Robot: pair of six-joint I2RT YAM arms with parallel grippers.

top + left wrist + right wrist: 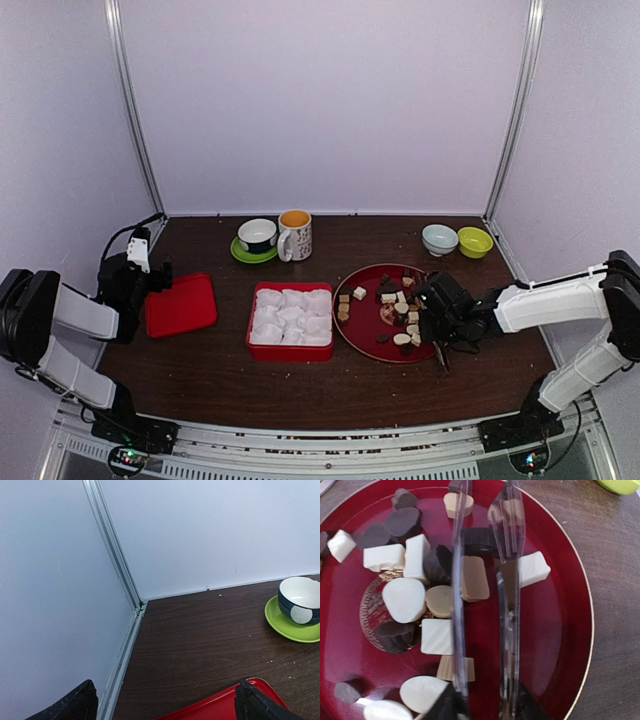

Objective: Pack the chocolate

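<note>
Right end effector (485,707) is clenched on the metal tongs (509,605), blades over the chocolate (395,305), which lies on the round red plate (555,630) right of centre on the surface. A tan piece (474,578) shows between the blades; can't tell if it's pinched. Left end effector (167,702) is released, jaws wide, at the red lid (181,305) far left; the red box (290,352) of paper cups sits between lid and plate.

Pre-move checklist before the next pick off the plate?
1. ok: right gripper shut on tongs.
2. ok: tongs over plate, among the chocolate.
3. cannot tell: piece pinched at tong tips; the tips sit at the frame edge.
4. ok: box open, paper cups showing.
5. ok: left gripper open, beside lid, away from box.
</note>
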